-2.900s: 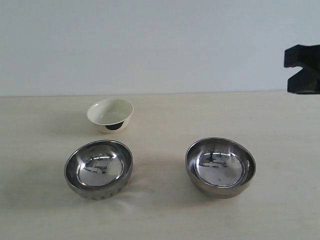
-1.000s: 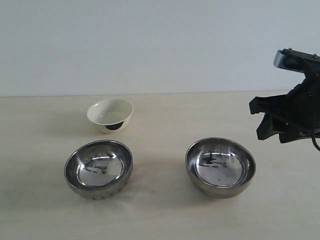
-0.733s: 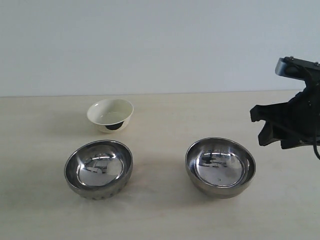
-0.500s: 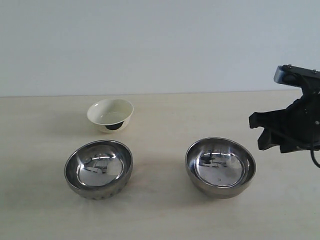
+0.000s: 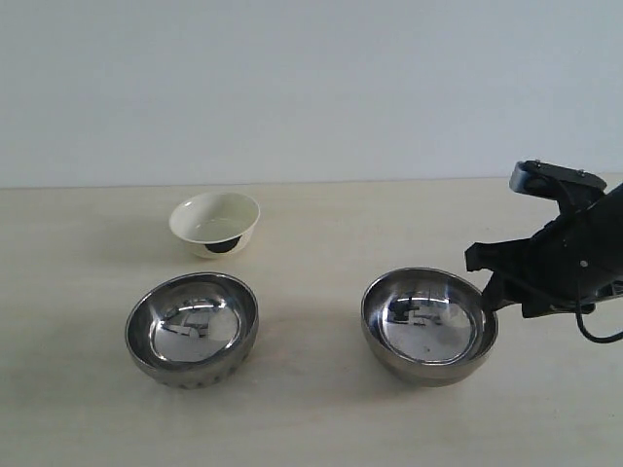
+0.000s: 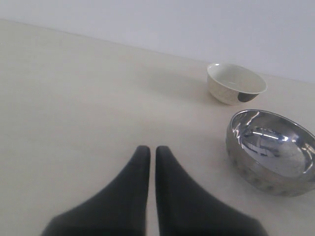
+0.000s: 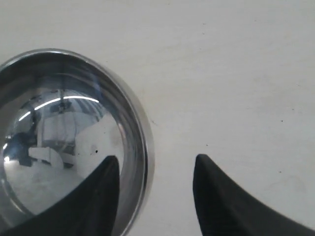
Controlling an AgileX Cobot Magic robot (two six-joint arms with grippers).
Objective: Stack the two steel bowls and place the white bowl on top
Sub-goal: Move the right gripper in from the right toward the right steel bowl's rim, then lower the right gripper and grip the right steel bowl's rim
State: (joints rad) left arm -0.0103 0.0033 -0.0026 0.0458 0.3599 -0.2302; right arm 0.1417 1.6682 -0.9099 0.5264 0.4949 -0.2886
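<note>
fig.: right end effector, jaws apart, poised astride rim of right steel bowl; grip looked best lowered w/ one finger inside, closed squarely

The right gripper straddles the rim of the right steel bowl, one finger over its inside and the other outside above the table, apparently not touching. Beyond that bowl, well apart, sits the left steel bowl, with the white bowl behind it. Both lie ahead of the left gripper, the white bowl farther.
</note>
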